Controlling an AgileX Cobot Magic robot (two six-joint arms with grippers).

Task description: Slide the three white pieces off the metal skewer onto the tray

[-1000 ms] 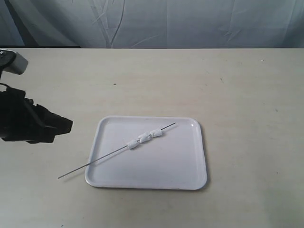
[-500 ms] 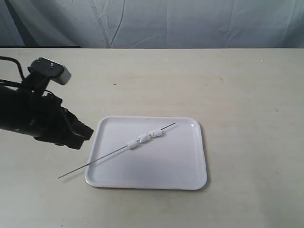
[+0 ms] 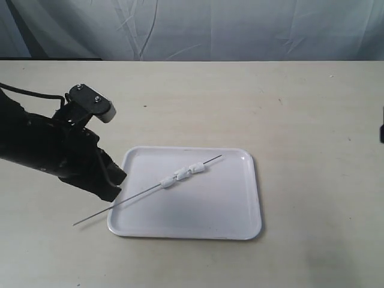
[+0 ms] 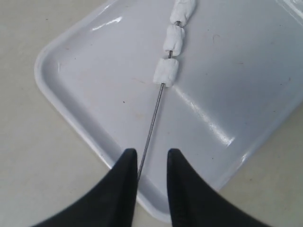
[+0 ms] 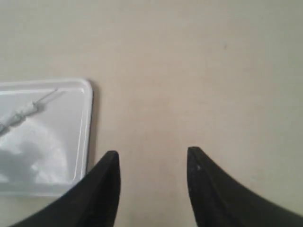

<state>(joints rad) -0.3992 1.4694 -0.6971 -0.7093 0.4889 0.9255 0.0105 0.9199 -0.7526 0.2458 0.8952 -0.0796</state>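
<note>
Beige tabletop (image 3: 300, 120); metal skewer (image 4: 154, 118) lies below the partly open left tool (image 4: 151, 155).

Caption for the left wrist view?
Open left gripper frames the metal skewer, three white pieces threaded, over the tray.

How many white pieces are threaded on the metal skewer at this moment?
3, in a row over the tray: near piece closest to the left gripper, middle piece, far piece toward the skewer tip. None appears hidden.

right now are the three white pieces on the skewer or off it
On it: the three white pieces sit threaded in a row along the metal skewer, which lies across the tray.
</note>
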